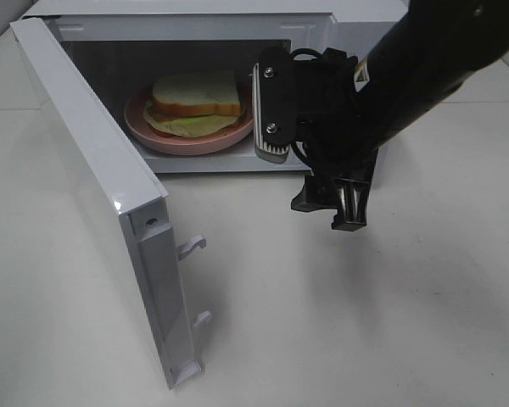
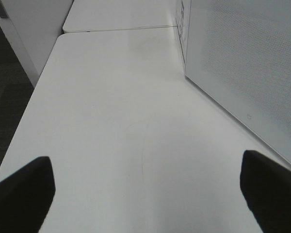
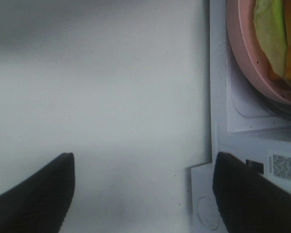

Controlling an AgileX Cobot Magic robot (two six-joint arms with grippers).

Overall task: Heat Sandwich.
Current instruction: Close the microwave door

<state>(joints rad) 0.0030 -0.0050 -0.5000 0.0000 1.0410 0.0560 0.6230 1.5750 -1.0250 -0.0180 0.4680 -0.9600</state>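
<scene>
High view: sandwich (image 1: 195, 97) sits on plate (image 1: 153, 136) inside microwave (image 1: 195, 8), so loading looks done & the step in hand is prob. shutting door (image 1: 85, 144), which stands wide open toward the left. Right tool (image 1: 332, 206) hangs just in front of the cavity's right side, jaws apart, holding nothing. It should be out of the door's path before the door swings, else door could hit the arm. Push on door's outer face near the free edge w/ the latch hooks (image 1: 192, 246), steady & all the way till hooks seat, w/o shoving microwave across desk (image 1: 322, 322). Left arm isn't in this view, & right arm covers microwave's right front, so any controls can't be seen. Left wrist view: left tool (image 2: 145, 194) is wide open & empty, low over desk, w/ what I take for door's dotted outer face just beside it, so this arm seems best placed to push. Only its tips show, & whether it touches door can't be told. Right wrist view: right tool open over bare desk, one side near microwave's front edge. Plate & sandwich are cut off at frame edge, only green & orange filling shows. Picture is soft, label (image 3: 284, 167) unreadable
</scene>
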